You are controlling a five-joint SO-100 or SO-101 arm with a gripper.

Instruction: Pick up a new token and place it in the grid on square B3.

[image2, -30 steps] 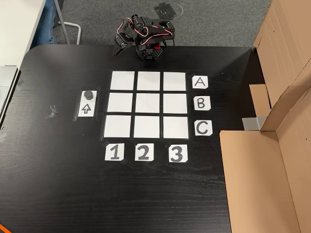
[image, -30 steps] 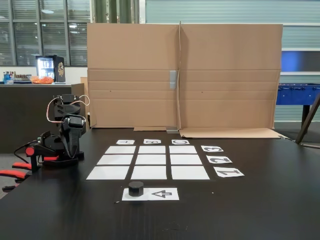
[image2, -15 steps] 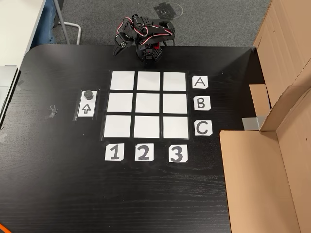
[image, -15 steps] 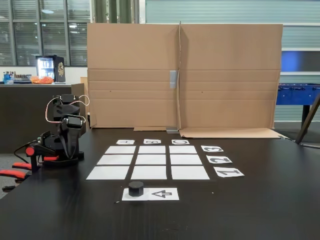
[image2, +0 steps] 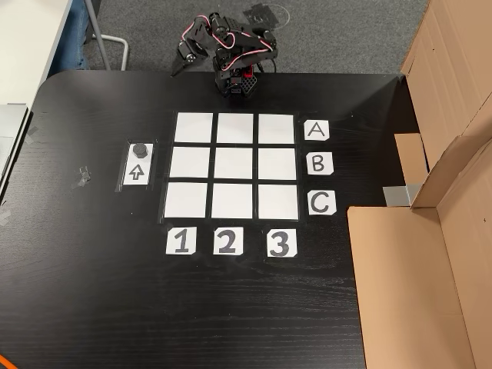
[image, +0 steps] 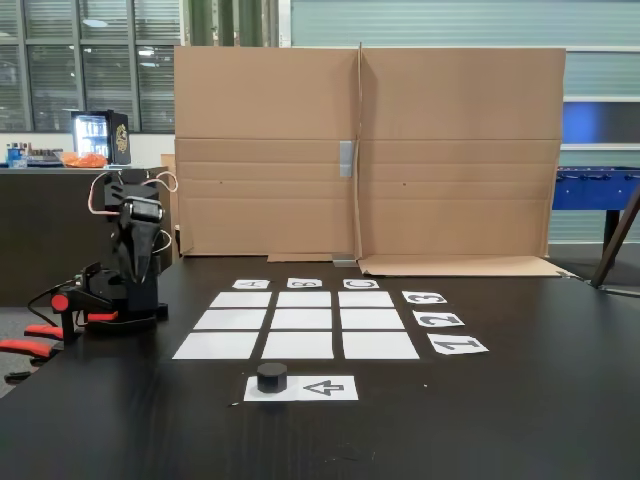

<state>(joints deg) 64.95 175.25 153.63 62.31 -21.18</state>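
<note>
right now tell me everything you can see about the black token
The small matte black cylindrical token is a short, flat-topped puck of unclear material. It stands upright on one end of the white paper sheet printed with an arrow, beside the grid of nine white paper squares, outside it. In both fixed views nothing else touches it; the arm's tool stands far off at the table edge.

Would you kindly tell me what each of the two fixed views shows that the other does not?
In a fixed view, the cardboard wall stands upright behind the grid, with windows beyond. In a fixed view, the letter cards and number cards read plainly, so square B3 is identifiable. Both fixed views show the token on the arrow sheet, off the grid, and the arm.
</note>
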